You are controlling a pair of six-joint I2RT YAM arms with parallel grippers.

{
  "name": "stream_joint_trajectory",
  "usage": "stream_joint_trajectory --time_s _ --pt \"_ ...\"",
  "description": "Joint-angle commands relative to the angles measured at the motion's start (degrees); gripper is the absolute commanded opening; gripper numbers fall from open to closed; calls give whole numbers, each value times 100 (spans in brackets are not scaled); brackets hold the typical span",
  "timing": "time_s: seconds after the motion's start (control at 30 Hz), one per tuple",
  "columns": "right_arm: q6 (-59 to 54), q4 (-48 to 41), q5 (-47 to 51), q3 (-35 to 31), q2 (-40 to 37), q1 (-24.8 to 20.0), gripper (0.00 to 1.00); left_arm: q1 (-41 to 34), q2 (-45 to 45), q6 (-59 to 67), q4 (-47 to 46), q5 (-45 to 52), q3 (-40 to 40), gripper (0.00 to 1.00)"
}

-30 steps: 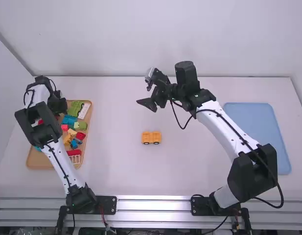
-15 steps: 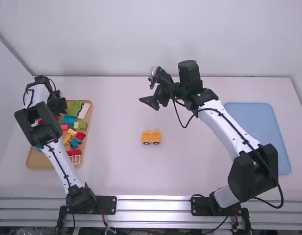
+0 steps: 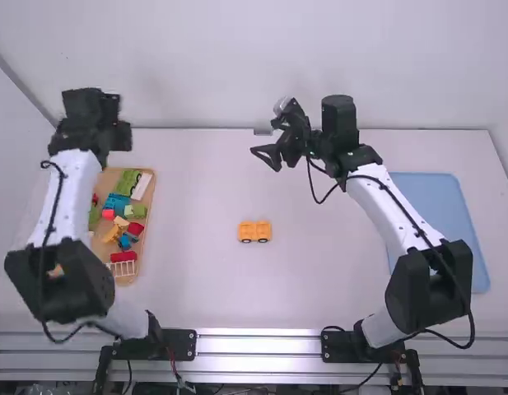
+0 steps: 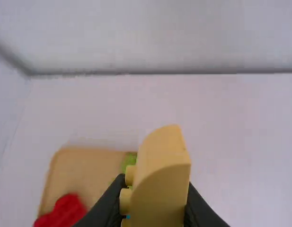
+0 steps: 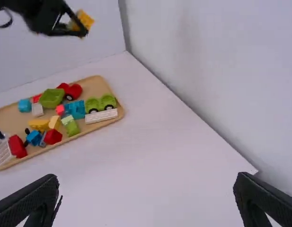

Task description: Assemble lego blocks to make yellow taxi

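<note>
the yellow wheeled base (image 3: pixel 254 231) sits upright near the middle of the white table (image 3: pixel 204 288), well apart from both trays. it is a warm orange-yellow, short and boxy, marked off into two halves side by side, with two dark round wheels along its near side.

the left gripper (image 3: pixel 119 137) is raised at the far left, by the far end of the tan tray (image 3: pixel 151 197), and its fingers are clamped on a yellow block (image 4: pixel 162 179). that block is a plain, lighter yellow, with one broad rounded face sloping down from a narrow top, a flat side, and two round studs poking out of another side. it is held tilted.

the right gripper (image 3: pixel 263 137) hangs over the far middle of the table, beyond the wheeled base and a little to its right, its fingers wide apart with nothing between them.

in the tan tray lie loose red, blue, green, white and yellow pieces, among them a green wheeled piece (image 5: pixel 101 103) beside a long white block (image 5: pixel 101 116). a flat blue tray (image 3: pixel 439 214) lies at the right.
</note>
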Motion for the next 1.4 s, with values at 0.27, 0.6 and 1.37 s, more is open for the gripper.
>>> stream_joint_trajectory --time_s 0.27,0.6,1.37 --pt "999 876 -1032 -946 55 -79 99 -2059 -1563 951 2957 1139 -3442 18" --pt "2487 3438 -686 -2490 52 -114 98 -3053 -1388 118 4461 1165 -4157 10" --pt "2358 3381 -339 -2579 52 289 65 -3930 -337 -841 6363 927 -4162 4"
